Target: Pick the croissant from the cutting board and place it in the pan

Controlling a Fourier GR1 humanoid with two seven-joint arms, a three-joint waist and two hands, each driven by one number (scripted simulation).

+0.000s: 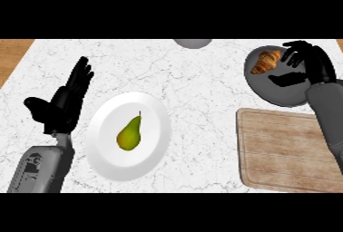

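Croissant (266, 61) in pan (268, 93) (right hand (305, 56) above)

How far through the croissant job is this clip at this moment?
Nearly finished. Done: the croissant lies inside the pan, and the cutting board holds nothing. In hand: the right hand hovers over the pan beside the croissant, fingers spread, holding nothing. Left: only drawing that arm away. The left hand rests open by the plate with the pear.

Even, bright light falls across the white marble desk (201, 81); the pear (129, 134) casts almost no shadow on its plate (107, 154), and the grey pan (264, 90) shows no glare.
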